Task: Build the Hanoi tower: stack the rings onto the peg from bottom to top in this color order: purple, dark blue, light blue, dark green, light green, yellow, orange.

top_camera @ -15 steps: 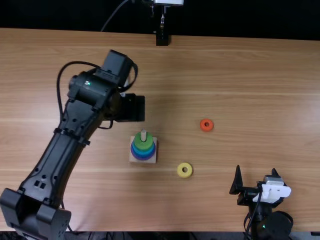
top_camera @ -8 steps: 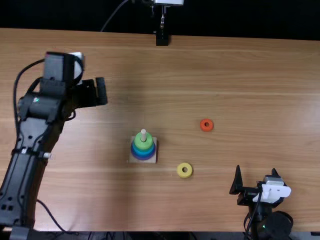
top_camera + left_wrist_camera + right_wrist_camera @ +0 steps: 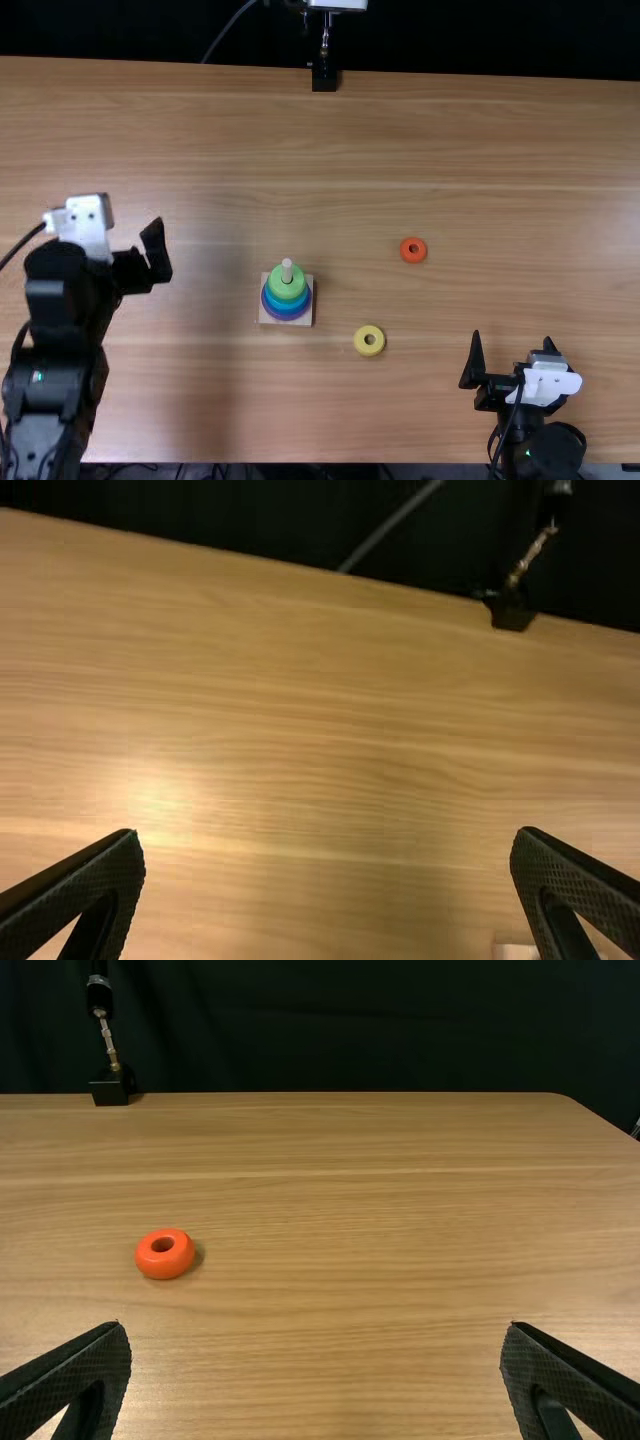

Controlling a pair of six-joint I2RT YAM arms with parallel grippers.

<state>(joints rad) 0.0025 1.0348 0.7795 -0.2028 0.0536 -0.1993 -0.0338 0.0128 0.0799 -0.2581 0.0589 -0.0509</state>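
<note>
Tower needed its yellow ring next.
That and the orange ring lay on the table; left gripper and right gripper gaped empty, a careful pinch, then centring over the peg, due.

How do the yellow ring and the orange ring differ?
The yellow ring is slightly larger than the orange ring. The yellow ring lies nearer the table's near edge and the peg's base; the orange ring sits farther from both. Both lie flat, off the peg.
</note>
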